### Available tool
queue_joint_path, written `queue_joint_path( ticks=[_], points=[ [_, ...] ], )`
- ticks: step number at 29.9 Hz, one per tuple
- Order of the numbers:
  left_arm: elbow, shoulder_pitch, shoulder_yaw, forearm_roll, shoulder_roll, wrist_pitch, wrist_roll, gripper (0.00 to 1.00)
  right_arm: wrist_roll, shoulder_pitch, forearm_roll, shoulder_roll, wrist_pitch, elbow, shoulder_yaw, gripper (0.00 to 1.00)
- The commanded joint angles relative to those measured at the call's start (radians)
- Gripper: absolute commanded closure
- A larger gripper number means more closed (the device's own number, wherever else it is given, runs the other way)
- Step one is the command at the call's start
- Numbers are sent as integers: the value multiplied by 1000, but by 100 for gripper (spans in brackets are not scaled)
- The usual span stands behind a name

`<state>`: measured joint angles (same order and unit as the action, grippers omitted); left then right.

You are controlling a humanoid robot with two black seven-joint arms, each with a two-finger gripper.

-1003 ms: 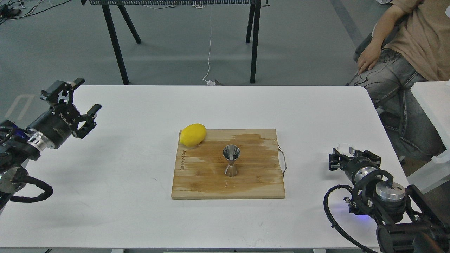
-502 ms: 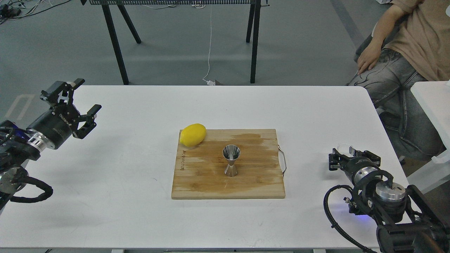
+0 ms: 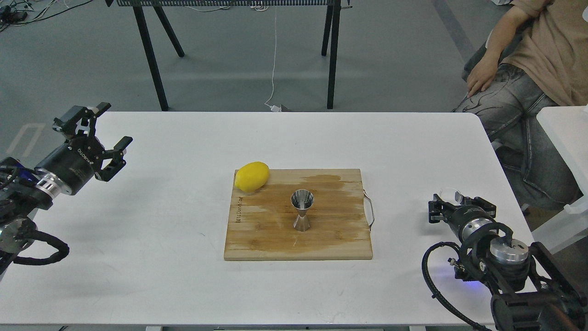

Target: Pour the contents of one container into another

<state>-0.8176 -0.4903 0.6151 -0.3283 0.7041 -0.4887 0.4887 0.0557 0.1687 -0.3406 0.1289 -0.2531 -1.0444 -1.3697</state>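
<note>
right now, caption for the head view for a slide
Steel jigger upright on wet cutting board beside lemon; right gripper at glass cup, left gripper open.

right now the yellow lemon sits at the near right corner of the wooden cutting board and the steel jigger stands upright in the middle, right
Not quite. In the head view the yellow lemon sits at the far left corner of the wooden cutting board, overhanging its edge. The shiny steel hourglass jigger does stand upright near the middle.
</note>
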Motion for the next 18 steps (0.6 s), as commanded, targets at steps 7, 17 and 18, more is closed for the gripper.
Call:
queue_joint_path(
  ticks=[7, 17, 18],
  points=[
    [0, 1, 0, 0, 0, 0, 0, 8, 1, 0, 0, 0, 0, -2, 0, 1],
    [0, 7, 0, 0, 0, 0, 0, 8, 0, 0, -1, 0, -1, -6, 0, 1],
    [0, 6, 0, 0, 0, 0, 0, 8, 0, 0, -5, 0, 0, -6, 0, 1]
  ],
)
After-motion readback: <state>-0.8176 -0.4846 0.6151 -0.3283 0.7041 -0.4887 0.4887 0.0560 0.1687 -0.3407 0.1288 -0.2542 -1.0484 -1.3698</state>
